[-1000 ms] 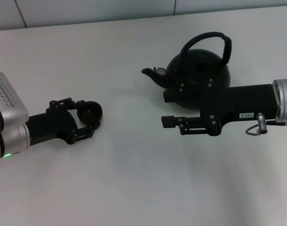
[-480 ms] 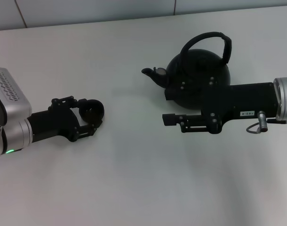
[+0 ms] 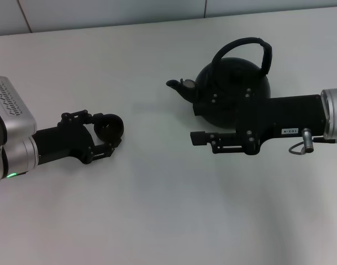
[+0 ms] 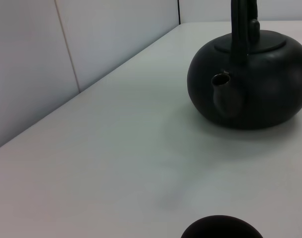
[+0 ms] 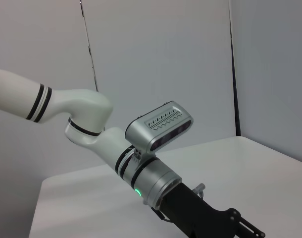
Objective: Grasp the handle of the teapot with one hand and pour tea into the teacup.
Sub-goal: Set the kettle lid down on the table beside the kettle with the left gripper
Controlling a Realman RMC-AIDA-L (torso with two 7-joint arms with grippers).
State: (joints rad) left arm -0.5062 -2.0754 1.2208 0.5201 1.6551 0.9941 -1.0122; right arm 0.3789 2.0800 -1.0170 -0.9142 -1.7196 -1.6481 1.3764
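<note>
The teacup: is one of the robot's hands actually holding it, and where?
Yes. The left hand grips the teacup by its sides, one finger either side. The right hand holds nothing; it is beside the teapot, handle untouched.

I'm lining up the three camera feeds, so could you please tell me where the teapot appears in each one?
Head view: the teapot stands upper right of centre on the table, partly behind the right claw.
Left wrist view: it fills the upper right, spout facing the camera.
Right wrist view: not in it.
Shared landmark: the white table.
</note>
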